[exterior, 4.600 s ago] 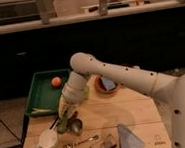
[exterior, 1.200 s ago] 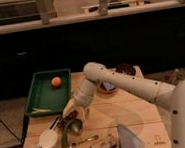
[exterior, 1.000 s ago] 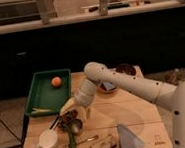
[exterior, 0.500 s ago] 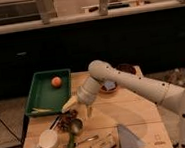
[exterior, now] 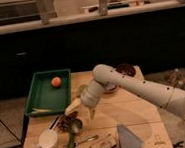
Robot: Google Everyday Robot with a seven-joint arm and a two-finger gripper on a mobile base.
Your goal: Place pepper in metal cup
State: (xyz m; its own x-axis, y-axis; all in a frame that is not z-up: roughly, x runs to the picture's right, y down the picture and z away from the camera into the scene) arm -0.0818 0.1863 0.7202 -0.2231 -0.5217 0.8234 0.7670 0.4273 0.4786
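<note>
The metal cup stands on the wooden table near its front left. The dark-green pepper slants from the cup's rim down toward the table's front edge. I cannot tell whether its upper end is inside the cup. My gripper hangs just above and slightly right of the cup, open and empty, its two pale fingers spread apart. It does not touch the pepper.
A green tray at the left holds an orange fruit and yellowish strips. A white cup, fork, snack bar and grey cloth line the front. A pale green cup and dark bowl stand behind my arm.
My gripper has come down and drifted to the right, away from the metal cup. The pepper has left my gripper and now slants at the cup.
</note>
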